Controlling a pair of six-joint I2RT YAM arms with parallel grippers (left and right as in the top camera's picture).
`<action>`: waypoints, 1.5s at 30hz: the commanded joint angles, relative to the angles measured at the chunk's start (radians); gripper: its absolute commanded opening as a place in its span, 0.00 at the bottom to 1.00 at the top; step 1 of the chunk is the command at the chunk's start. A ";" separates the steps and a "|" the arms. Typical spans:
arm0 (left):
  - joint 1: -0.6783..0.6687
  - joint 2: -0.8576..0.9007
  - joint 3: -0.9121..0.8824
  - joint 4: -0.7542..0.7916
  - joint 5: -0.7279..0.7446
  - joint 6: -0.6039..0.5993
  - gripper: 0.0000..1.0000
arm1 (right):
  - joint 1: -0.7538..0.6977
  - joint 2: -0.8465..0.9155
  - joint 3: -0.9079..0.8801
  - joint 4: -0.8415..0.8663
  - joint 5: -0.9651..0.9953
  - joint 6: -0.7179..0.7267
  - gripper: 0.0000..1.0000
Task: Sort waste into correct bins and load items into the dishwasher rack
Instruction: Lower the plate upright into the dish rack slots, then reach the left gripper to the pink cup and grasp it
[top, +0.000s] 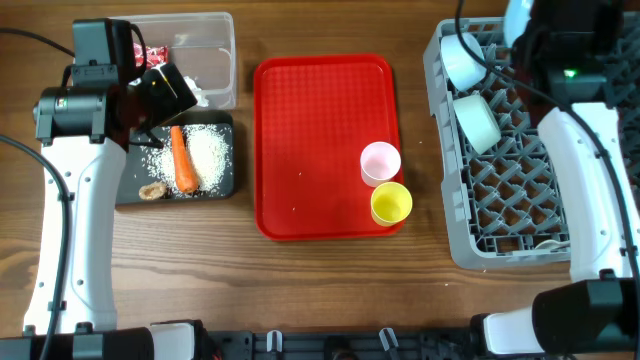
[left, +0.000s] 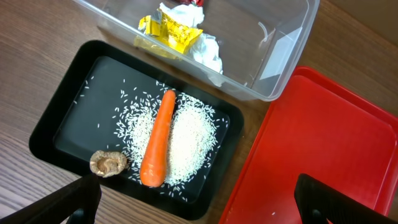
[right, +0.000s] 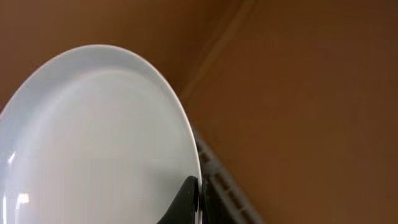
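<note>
My right claw (right: 194, 202) is pinched tight on the rim of the pale blue plate (right: 93, 143), which I hold up on edge over the far corner of the dishwasher rack (top: 500, 200). A strip of grey lattice shows just beneath the plate in my wrist view.

To do this well, I judge the plate should stay upright as I lower it. It should go down between two rows of pegs in a free lane, clear of the two bowls (top: 478, 122) already seated at the rack's left side. I should let go only once the lower rim is resting in the grid, or the plate may tip flat or knock a bowl.

My left claw (left: 198, 186) hangs wide and empty above the black tray (left: 62, 112) with the carrot (left: 158, 140) and rice (left: 189, 134). The pink cup (top: 380, 162) and yellow cup (top: 391, 202) wait on the red tray (top: 310, 150).
</note>
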 joint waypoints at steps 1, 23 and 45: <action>0.003 -0.003 0.005 0.003 -0.010 -0.001 1.00 | -0.025 -0.005 0.010 0.007 -0.096 -0.333 0.04; 0.003 -0.003 0.005 0.003 -0.010 -0.001 1.00 | -0.044 0.271 0.010 0.083 -0.210 -0.623 0.04; 0.003 -0.003 0.005 0.003 -0.010 -0.001 1.00 | 0.068 -0.063 0.012 -0.086 -0.396 0.029 1.00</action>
